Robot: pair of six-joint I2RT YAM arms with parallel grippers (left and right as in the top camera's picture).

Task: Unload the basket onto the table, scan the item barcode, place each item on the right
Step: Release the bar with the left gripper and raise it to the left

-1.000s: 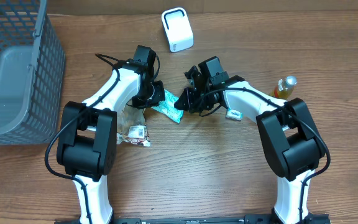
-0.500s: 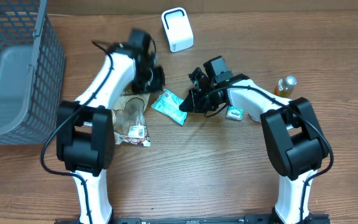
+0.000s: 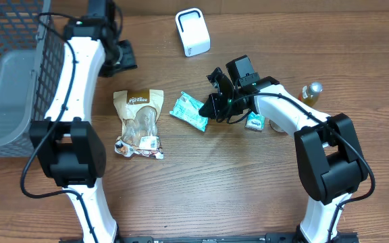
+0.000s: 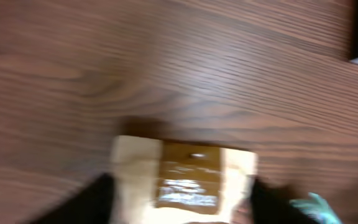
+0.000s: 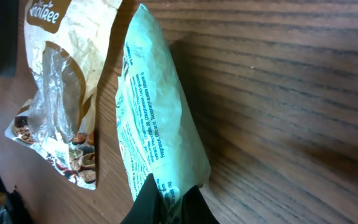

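Right fingers (image 5: 143, 208): clenched on end of teal packet (image 5: 157, 124), snack bag (image 3: 139, 121) just beyond. Left fingers (image 3: 123, 55): spread, gripping nothing, over desk (image 3: 215, 182).

A brown, wood-grain worktop (image 3: 201, 196) fills the background, its grain running left to right under soft, even light with faint shadows.

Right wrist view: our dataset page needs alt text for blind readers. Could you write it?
The right gripper pinches one end of a pale green packet, with the wooden table behind it. A tan snack bag with a clear window lies to its left.
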